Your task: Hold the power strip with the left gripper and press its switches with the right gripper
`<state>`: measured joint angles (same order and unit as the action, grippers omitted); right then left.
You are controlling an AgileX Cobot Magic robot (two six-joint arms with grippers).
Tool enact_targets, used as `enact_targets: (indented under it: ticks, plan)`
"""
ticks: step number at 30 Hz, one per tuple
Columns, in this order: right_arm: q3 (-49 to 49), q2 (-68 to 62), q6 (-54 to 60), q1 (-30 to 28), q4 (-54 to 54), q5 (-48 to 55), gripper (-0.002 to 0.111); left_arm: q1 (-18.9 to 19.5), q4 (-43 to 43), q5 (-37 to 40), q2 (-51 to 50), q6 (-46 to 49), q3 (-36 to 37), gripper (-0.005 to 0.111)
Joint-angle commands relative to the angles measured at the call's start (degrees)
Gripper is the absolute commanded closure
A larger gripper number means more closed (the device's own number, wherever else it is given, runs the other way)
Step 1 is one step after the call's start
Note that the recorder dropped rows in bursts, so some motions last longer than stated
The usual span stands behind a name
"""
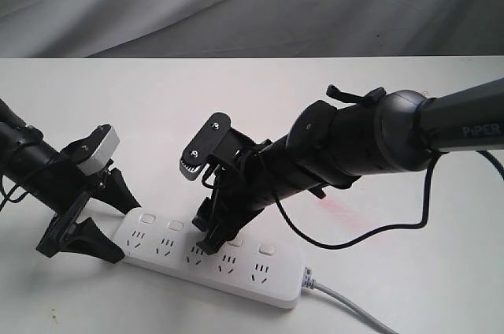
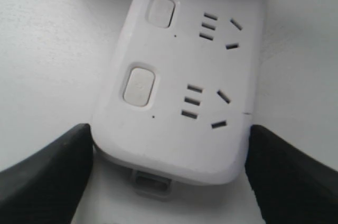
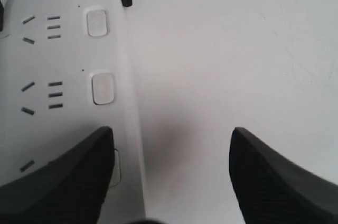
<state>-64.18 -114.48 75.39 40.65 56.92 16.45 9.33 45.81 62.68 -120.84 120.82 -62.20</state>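
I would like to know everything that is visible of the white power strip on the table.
The power strip is a long, flat bar of glossy white plastic with rounded corners, lying on the white table. It has a row of sockets, each with a small button; a grey cord leaves one end. The left tool grips the other end. One finger of the open right tool is over the third button from there.

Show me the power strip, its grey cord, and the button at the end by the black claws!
power strip [image 1: 272, 272]: exterior view, flat white top by the last socket.
grey cord [image 1: 346, 303]: exterior view, middle of its visible length.
end button [image 2: 139, 85]: left wrist view, the button's centre.
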Motion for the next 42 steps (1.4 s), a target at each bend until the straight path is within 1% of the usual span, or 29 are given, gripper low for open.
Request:
enact_targets:
  ticks: [1, 11, 18, 25, 35, 42]
  plan:
    - [0.4, -1.3, -0.3, -0.2, -0.4, 0.3, 0.050, -0.2, -2.0, -2.7, -0.6, -1.0, 0.7, 0.043]
    - [0.4, -2.6, -0.4, 0.0, -0.4, 0.7, 0.051, -0.2, -2.0, -2.7, -0.6, -1.0, 0.7, 0.043]
    - [0.4, -2.6, -0.5, 0.0, -1.6, 3.3, 0.051, -0.2, -2.0, -2.7, -0.6, -1.0, 0.7, 0.043]
    - [0.4, -2.6, -8.3, 0.0, -10.0, 2.4, 0.051, -0.2, -2.0, -2.7, -0.6, -1.0, 0.7, 0.043]
    - [0.4, -5.8, -9.9, 0.0, -10.7, 2.2, 0.051, -0.2, -2.0, -2.7, -0.6, -1.0, 0.7, 0.043]
    - [0.4, -5.6, -10.1, 0.0, -11.1, 2.8, 0.051, -0.2, -2.0, -2.7, -0.6, -1.0, 0.7, 0.043]
